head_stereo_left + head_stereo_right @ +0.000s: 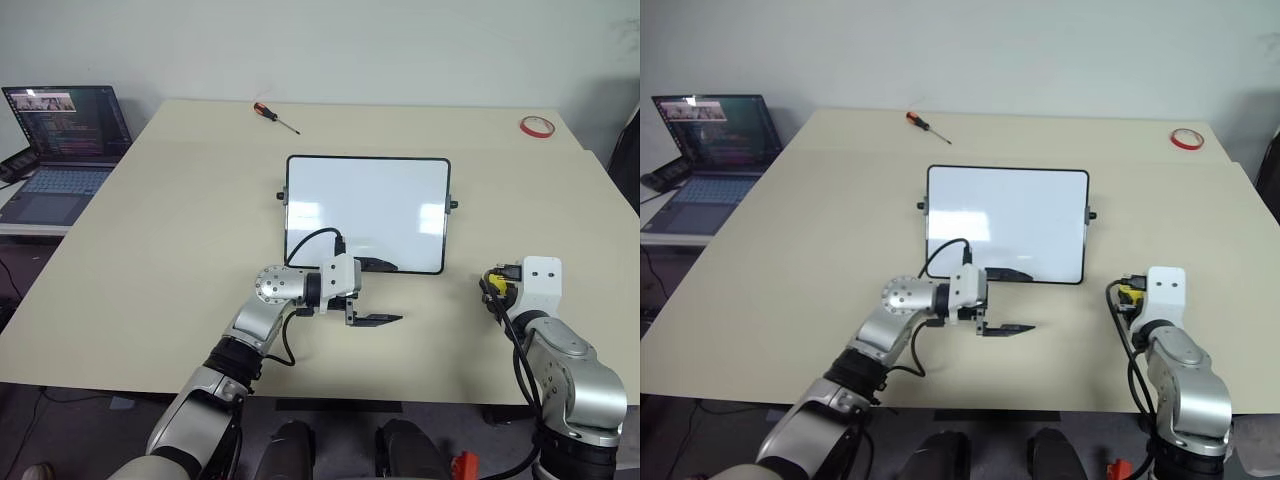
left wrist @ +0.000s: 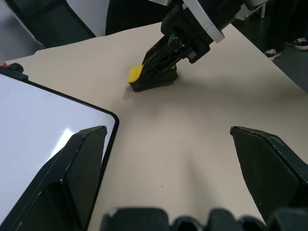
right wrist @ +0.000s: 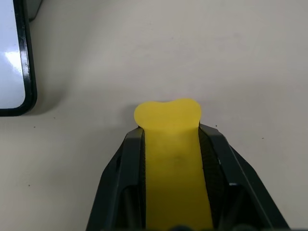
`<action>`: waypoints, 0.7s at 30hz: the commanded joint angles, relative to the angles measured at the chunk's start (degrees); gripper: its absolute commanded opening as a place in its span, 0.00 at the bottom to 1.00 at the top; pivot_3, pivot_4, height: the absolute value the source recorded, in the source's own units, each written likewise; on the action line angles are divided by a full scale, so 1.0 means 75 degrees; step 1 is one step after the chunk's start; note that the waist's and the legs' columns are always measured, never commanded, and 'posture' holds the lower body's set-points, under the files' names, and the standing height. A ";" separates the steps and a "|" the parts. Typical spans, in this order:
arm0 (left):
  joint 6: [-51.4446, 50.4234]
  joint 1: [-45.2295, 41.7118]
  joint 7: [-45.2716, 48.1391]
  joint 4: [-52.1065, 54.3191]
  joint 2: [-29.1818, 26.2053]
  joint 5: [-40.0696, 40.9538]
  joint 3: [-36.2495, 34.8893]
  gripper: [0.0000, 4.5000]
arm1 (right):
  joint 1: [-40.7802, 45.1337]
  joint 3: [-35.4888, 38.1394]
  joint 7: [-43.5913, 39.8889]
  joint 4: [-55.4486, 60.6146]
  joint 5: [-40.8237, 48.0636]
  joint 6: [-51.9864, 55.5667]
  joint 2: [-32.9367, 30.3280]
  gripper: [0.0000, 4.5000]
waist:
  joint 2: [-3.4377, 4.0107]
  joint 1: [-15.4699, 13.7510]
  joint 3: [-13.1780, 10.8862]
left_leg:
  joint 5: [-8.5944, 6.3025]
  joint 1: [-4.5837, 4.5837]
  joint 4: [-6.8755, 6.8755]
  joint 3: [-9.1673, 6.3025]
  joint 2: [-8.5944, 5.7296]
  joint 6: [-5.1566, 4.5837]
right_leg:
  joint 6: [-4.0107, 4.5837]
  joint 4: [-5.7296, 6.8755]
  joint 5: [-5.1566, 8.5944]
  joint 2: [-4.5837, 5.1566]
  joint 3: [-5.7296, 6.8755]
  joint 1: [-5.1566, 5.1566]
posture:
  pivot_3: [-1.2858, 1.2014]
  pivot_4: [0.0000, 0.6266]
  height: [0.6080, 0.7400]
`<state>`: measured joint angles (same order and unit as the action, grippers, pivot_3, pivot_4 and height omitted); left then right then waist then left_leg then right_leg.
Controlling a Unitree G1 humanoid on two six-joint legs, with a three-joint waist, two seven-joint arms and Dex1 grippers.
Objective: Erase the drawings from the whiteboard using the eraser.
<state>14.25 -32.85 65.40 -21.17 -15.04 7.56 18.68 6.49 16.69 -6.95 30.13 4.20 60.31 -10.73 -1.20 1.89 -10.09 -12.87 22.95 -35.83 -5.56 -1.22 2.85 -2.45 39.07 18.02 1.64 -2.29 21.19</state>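
Right claw (image 3: 171, 144) clamps eraser (image 3: 168, 125) | left claw (image 2: 168, 159) agape beside whiteboard (image 1: 366, 212)

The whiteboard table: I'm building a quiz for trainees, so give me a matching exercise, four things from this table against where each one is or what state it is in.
Things:
1. eraser
2. screwdriver
3. tape ring
4. laptop

Places or states:
A. far right corner of the table
B. open, on a side table off the left edge
C. squeezed between the right gripper's fingers, on the table right of the whiteboard
D. far edge of the table, beyond the whiteboard

Pairs: 1-C, 2-D, 3-A, 4-B
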 commanded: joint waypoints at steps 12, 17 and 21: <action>-0.0178 -0.0090 -0.0007 0.0514 -0.0058 0.0100 -0.0086 1.00 | 0.0061 0.0178 0.0269 0.0190 0.0107 -0.0204 0.0012 0.99 | 0.0001 -0.0001 0.0001 | 0.0000 0.0000 0.0000 0.0001 0.0000 0.0000 | 0.0000 0.0001 0.0000 0.0000 0.0000 0.0000 | 0.52 0.24 1.00; -0.0942 0.0093 0.0006 0.1624 -0.0495 0.0451 -0.0390 1.00 | 0.0333 0.0424 0.0393 0.1086 0.0422 0.0326 0.0238 0.99 | 0.0002 0.0025 0.0000 | 0.0000 0.0000 0.0000 0.0001 0.0002 0.0000 | 0.0000 0.0002 0.0000 0.0000 -0.0002 0.0002 | 0.52 0.24 1.00; -0.1948 0.0273 -0.0419 0.2925 -0.0951 0.0679 -0.0762 1.00 | 0.0583 0.0703 0.0458 0.1896 0.0559 0.0985 0.0235 0.99 | 0.0005 0.0040 0.0000 | 0.0000 0.0000 0.0001 -0.0005 0.0008 0.0000 | 0.0001 0.0004 0.0000 -0.0004 -0.0002 0.0002 | 0.52 0.24 1.00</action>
<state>2.18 -30.77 63.92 -4.36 -21.75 10.86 15.18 10.27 20.46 -3.86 40.43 7.90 66.13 -8.60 -1.16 2.19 -10.09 -12.87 22.96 -35.83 -5.61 -1.16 2.85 -2.45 39.09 18.02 1.62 -2.30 21.21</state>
